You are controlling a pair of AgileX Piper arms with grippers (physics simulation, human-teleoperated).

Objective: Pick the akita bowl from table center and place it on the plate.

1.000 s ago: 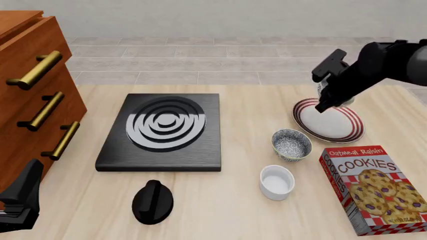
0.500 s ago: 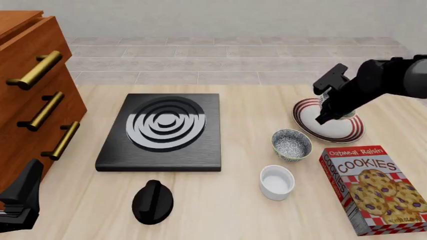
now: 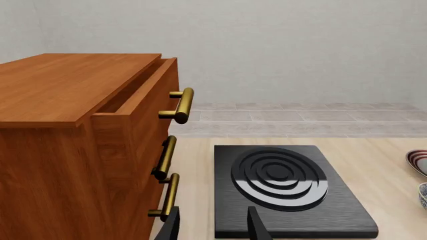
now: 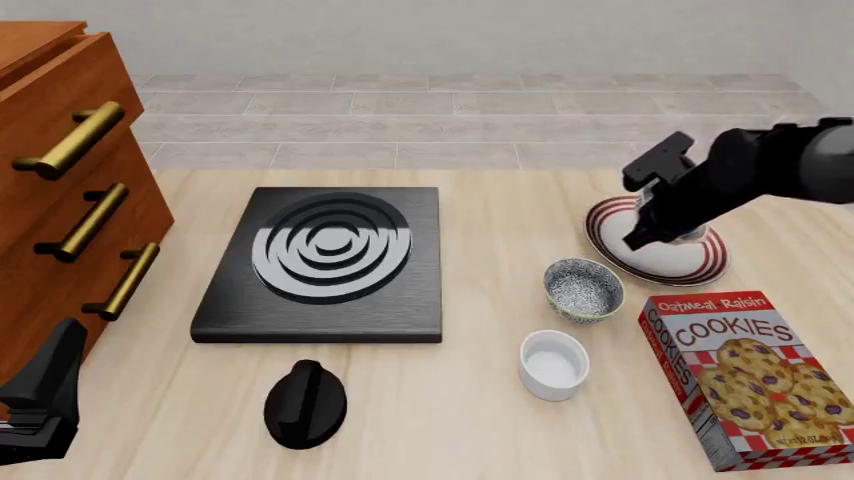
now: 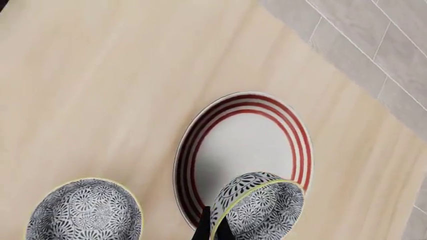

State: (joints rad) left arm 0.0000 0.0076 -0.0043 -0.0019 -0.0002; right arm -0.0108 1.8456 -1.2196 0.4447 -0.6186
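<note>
My right gripper [image 5: 212, 228] is shut on the rim of an akita bowl [image 5: 261, 206], dark patterned outside and speckled inside. It holds the bowl tilted just above the near part of the red-striped white plate [image 5: 243, 150]. In the front view the right gripper [image 4: 654, 225] hangs over the plate [image 4: 667, 262] at the right, and the arm hides most of the held bowl. A second, similar bowl [image 4: 583, 288] stands on the table just left of the plate. My left gripper [image 3: 213, 227] is open and empty at the near left corner [image 4: 40, 400].
A black burner slab [image 4: 327, 262] lies mid-table with a black knob-shaped object [image 4: 304, 402] in front of it. A small white cup [image 4: 554, 363] and a cookie box [image 4: 754, 375] sit near the right front. A wooden drawer cabinet [image 4: 67, 190] fills the left.
The right gripper has come down slightly over the plate with the bowl in it. The left arm and everything on the table have stayed put.
</note>
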